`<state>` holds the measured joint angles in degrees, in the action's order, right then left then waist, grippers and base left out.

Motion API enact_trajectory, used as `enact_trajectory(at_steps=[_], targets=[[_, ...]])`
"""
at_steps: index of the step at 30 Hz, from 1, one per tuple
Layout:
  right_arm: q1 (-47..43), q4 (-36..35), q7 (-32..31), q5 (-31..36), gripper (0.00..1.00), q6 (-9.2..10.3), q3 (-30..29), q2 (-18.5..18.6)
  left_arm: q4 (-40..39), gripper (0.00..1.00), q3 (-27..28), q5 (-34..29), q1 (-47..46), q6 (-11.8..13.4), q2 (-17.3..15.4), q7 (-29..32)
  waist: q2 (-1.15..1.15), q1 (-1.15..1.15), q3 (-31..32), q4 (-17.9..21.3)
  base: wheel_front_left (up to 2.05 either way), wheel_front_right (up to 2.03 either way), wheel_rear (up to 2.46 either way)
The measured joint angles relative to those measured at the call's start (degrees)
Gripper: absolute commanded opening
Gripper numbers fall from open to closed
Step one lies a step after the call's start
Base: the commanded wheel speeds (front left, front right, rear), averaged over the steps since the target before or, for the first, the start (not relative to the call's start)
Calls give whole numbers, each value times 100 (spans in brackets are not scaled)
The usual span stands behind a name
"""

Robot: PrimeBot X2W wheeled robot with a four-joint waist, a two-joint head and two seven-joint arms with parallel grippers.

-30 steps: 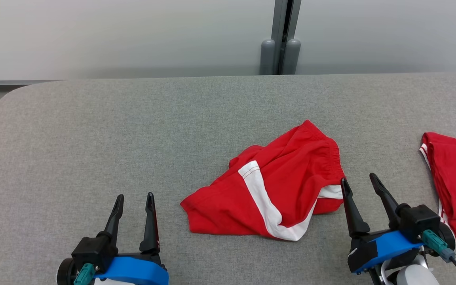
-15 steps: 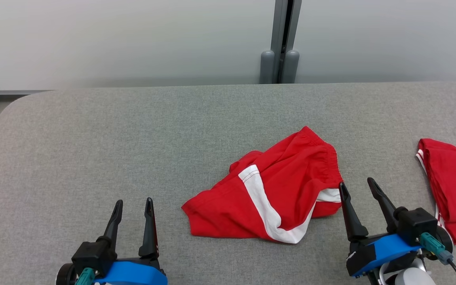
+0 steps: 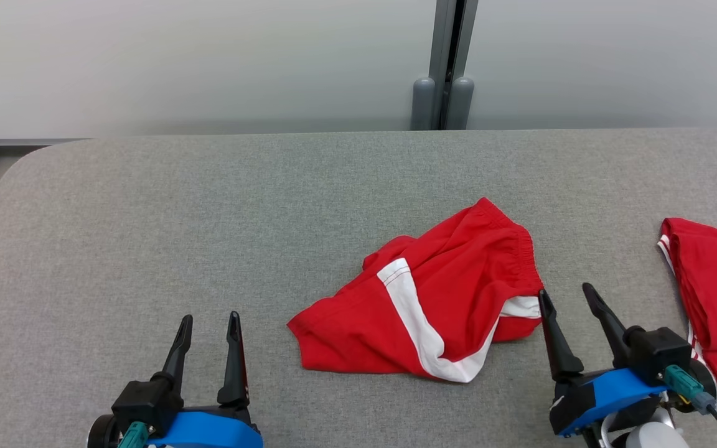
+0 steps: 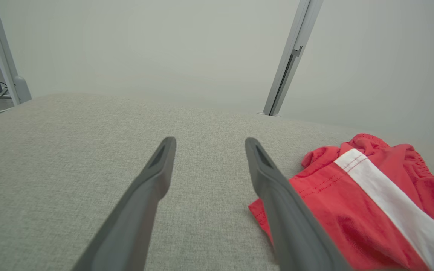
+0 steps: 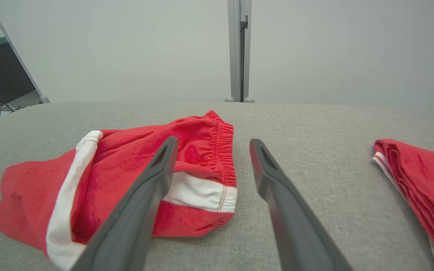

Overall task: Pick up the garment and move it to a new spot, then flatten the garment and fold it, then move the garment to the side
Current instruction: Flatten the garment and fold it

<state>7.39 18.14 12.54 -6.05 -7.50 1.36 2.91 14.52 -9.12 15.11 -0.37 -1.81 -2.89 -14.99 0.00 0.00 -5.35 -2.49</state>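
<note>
The garment (image 3: 433, 298), red shorts with a white stripe, lies crumpled on the grey padded table (image 3: 209, 218), right of centre. In the left wrist view the garment (image 4: 364, 203) is off to the right; in the right wrist view the garment (image 5: 126, 177) spreads to the left. My left gripper (image 3: 209, 320) hovers open at the lower left, well left of the cloth, holding nothing. At the lower right my right gripper (image 3: 565, 292) stands open, its left finger just off the garment's elastic waistband, nothing between its fingers.
A second red cloth (image 3: 716, 292), folded, lies at the table's right edge, and that folded cloth (image 5: 420, 177) is right of my right fingers. A grey post (image 3: 445, 62) stands against the pale wall behind. The table's left corner (image 3: 16, 168) is rounded.
The whole head view has shifted slightly downward, so the camera moved. Garment and both grippers keep their places relative to each other.
</note>
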Motion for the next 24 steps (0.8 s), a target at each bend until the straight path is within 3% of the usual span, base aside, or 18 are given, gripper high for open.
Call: enact_trajectory(at_steps=[8,14,18,24], targets=[[272,514,-1084,421,100,1,-370,123,-21,100,51,-54,-42,-11,1,0,0,1,-141,-47,0,0,0],[644,835,-1762,-208,100,0,-3,547,-26,100,-9,-54,-129,-24,0,0,0,1,-259,-167,0,0,0],[773,844,-2272,-1084,100,1,665,1051,-25,100,-26,-48,-192,-22,-1,0,0,1,-355,-285,0,0,0],[914,637,-2520,-1884,100,1,1249,1456,-19,100,-13,-48,-214,-23,-1,0,0,1,-407,-325,0,0,0]])
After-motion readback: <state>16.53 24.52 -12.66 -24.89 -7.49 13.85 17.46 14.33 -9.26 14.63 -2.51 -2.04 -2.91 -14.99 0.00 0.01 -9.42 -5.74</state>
